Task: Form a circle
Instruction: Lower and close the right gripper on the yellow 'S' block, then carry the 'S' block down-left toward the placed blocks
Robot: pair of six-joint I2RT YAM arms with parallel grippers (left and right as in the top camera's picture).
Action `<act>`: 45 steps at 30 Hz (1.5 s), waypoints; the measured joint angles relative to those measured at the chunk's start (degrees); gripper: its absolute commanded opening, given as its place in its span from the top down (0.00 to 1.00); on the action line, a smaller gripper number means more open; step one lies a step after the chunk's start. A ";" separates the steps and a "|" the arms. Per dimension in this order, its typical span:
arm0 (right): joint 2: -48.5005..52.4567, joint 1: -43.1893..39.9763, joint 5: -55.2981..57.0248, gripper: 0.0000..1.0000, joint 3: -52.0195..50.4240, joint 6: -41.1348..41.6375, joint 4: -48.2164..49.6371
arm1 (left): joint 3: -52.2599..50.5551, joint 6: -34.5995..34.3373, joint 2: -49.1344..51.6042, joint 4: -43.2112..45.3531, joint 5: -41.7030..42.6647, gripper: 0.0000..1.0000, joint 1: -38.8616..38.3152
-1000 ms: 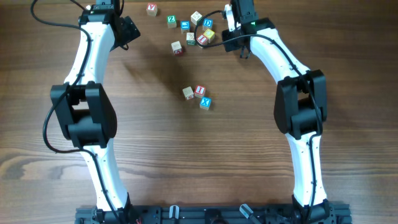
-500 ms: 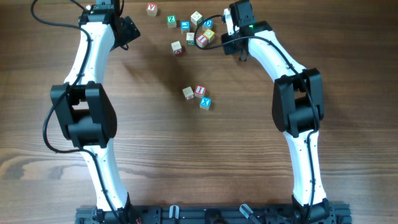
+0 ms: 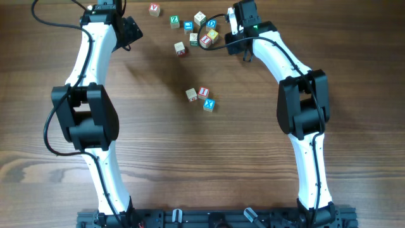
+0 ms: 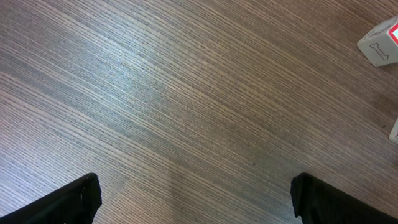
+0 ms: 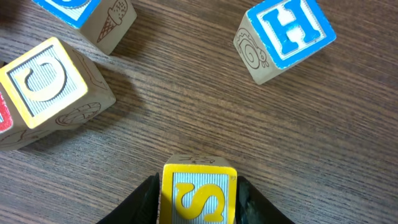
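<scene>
Right gripper (image 5: 198, 200): closing on a yellow S block (image 5: 199, 193), not yet gripped, one dark finger on each side of it, low over the wood at the far side of the table (image 3: 190, 158), right of centre.
Left gripper (image 4: 196, 198): fingers spread wide apart, nothing between them, only bare wood grain below; it sits at the far left of the table.
Circle so far (image 3: 203, 94): three blocks bunched near mid-table: a cream block (image 3: 191, 95) on the left, a white block with a red letter (image 3: 203, 91) just right of it, and a blue X block (image 3: 209, 105) on the near right. They lie well apart from the right gripper.
Around the yellow S block: a yellow C block (image 5: 46, 87) to the far left, a blue H block (image 5: 283, 37) to the far right, neither touching it.
Near the left gripper: a white block (image 4: 379, 45) with a red edge at the far right of the left wrist view.
</scene>
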 measured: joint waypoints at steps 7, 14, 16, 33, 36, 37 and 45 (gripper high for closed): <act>0.00 0.00 0.02 0.62 0.00 -0.04 0.98 | 0.00 0.00 0.00 0.00 0.00 0.00 0.00; 0.00 0.00 0.04 0.60 0.00 -0.04 0.96 | 0.00 0.00 -0.02 0.00 0.00 0.00 0.00; 0.00 0.00 0.04 0.71 0.00 -0.04 0.94 | 0.00 0.00 -0.02 0.00 0.00 0.00 0.00; -14.19 0.00 -2.73 0.72 0.02 -0.04 -5.99 | 0.00 0.00 -0.02 0.00 0.00 0.00 0.00; -19.15 0.48 -6.56 0.73 0.02 -0.04 -11.89 | 0.00 0.00 0.00 0.02 0.00 0.00 0.00; -20.41 1.05 -7.65 0.75 0.02 -0.04 -14.05 | 0.00 0.00 0.00 0.00 0.00 0.00 0.00; -21.66 14.99 -12.57 0.78 -0.04 3.41 -28.87 | 0.00 0.00 0.00 0.00 0.00 0.00 0.00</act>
